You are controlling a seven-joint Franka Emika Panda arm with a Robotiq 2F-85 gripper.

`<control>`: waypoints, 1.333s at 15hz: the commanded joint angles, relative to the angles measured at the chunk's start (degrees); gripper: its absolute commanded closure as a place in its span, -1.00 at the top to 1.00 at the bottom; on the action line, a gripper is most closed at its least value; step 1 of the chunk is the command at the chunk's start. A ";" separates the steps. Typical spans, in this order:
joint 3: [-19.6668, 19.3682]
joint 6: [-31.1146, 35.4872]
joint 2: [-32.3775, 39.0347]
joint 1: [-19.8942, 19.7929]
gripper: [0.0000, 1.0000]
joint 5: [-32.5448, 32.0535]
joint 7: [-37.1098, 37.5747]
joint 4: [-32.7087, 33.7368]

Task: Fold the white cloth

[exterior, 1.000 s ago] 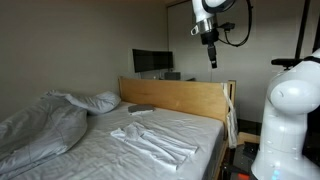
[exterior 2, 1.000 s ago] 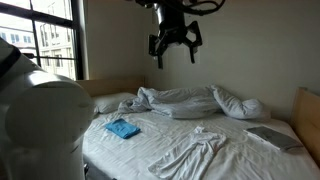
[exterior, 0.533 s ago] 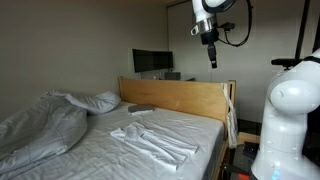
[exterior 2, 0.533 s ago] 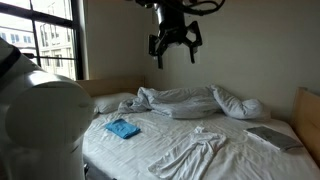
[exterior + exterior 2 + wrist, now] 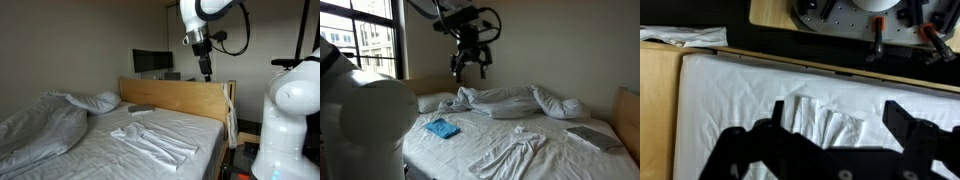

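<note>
The white cloth [image 5: 155, 143] lies spread out and wrinkled on the bed's sheet [image 5: 110, 160], in the lower middle of the frame in both exterior views. It is near the wooden board [image 5: 175, 98] at the end of the bed. In an exterior view the cloth [image 5: 515, 152] sits right of centre at the bottom, with long folds running across it (it looks rather like a flattened shirt, though I cannot say for sure).

The arm [image 5: 200, 15] reaches in from the top of the frame. Its jaws hang high in the air, well apart from the cloth. They are spread wide with nothing between them. In the wrist view they show as two dark shapes across the bottom of the frame, with the cloth [image 5: 835, 128] on the white sheet showing between them. A light wooden tabletop [image 5: 775, 12] crosses the top of that frame.

A rumpled grey-white duvet [image 5: 510, 100] is heaped across the middle of an exterior view. A small blue item [image 5: 443, 129] lies flat on the sheet at centre left, well apart from the cloth. A flat grey item [image 5: 592, 137] rests at the right edge of the bed. A dark monitor [image 5: 150, 62] stands behind the wooden board, and a window [image 5: 360, 45] fills the upper left.
</note>
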 commanded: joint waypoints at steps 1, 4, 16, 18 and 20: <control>11.37 3.76 5.39 -2.43 1.00 11.23 15.82 -2.05; 21.50 9.28 10.32 -2.99 1.00 20.45 30.11 -3.98; 52.29 47.56 42.14 -20.03 1.00 9.27 85.46 -6.32; 43.08 48.40 47.35 -14.25 1.00 -0.12 94.15 -5.73; 35.49 47.95 50.69 -9.69 1.00 -6.49 100.10 -4.71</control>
